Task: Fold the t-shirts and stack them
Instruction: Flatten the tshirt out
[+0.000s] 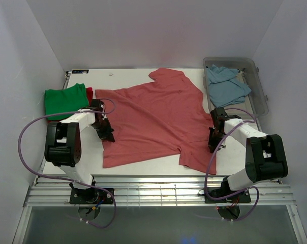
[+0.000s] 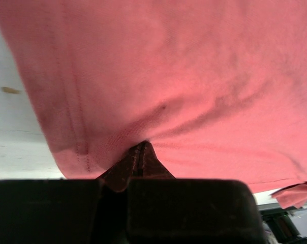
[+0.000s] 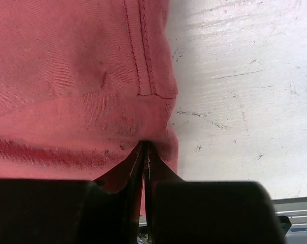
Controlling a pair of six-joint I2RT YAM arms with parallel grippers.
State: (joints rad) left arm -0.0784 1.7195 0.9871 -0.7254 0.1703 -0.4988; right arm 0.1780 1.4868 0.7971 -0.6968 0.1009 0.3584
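Pressed close to each wrist lens are my claws' dark fingers. The left claw (image 2: pixel 141 152) is pinched together on a fold of the salmon-pink t-shirt (image 1: pixel 158 119) near a stitched hem. The right claw (image 3: pixel 145 150) is clamped on the same shirt's edge below a double seam, with bare white tabletop (image 3: pixel 235 101) to its right.

Only my overhead view gives me the rest. That shirt lies spread open across the middle of the tabletop, with the left claw at its left edge and the right claw at its right edge by a sleeve. A folded bright green t-shirt (image 1: pixel 64 100) sits at the far left, and a red t-shirt (image 1: pixel 89 93) shows along its right side; beside or beneath, I can't tell. A clear plastic bin (image 1: pixel 263 96) at the far right holds a crumpled light blue t-shirt (image 1: pixel 225 86).
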